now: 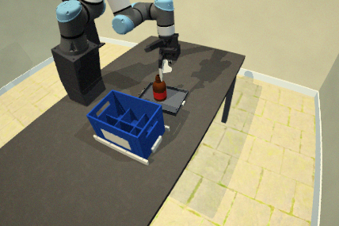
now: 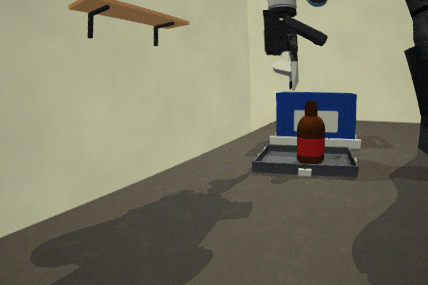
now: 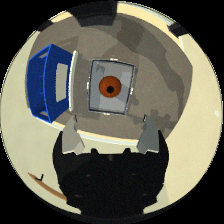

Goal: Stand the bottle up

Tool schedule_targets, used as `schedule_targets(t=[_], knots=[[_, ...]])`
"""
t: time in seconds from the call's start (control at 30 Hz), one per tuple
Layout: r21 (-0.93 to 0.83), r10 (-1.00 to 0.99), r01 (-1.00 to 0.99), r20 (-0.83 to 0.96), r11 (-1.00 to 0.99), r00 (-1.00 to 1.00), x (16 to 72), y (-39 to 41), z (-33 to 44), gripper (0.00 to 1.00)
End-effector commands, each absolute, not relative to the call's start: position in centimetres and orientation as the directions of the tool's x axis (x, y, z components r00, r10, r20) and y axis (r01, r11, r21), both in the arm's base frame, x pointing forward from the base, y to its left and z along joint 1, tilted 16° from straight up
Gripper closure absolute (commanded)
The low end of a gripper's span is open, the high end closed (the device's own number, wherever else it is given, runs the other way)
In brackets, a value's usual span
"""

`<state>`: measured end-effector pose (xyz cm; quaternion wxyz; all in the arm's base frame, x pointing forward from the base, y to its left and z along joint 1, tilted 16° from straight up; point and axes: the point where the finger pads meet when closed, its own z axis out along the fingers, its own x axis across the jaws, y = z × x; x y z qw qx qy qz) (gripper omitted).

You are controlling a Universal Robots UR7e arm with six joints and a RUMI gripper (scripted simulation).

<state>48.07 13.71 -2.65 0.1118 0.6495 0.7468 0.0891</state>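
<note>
A brown bottle (image 1: 159, 89) with a red label stands upright on the grey tray (image 1: 166, 100). It also shows in the exterior view (image 2: 310, 133) on the tray (image 2: 305, 159), and from above in the wrist view (image 3: 110, 87) in the middle of the tray. My gripper (image 1: 163, 67) hangs open and empty above the bottle's neck, clear of it. It also shows in the exterior view (image 2: 289, 70), and its two fingers appear in the wrist view (image 3: 109, 136).
A blue crate (image 1: 127, 123) with inner compartments stands on a white base beside the tray, towards the table's front. It also shows in the exterior view (image 2: 316, 114) and the wrist view (image 3: 49, 81). The table's edge runs close to the tray's right side. A wall shelf (image 2: 127, 13) hangs at the upper left.
</note>
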Motion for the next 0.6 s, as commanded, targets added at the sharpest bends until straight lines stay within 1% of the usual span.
schedule_targets(t=[0.0,0.57], knots=[[0.279,0.990,0.950,-0.051,0.140,-0.131,47.8,13.7,-1.6,0.00],[0.279,0.990,0.950,-0.051,0.140,-0.131,46.9,13.8,1.4,0.00]])
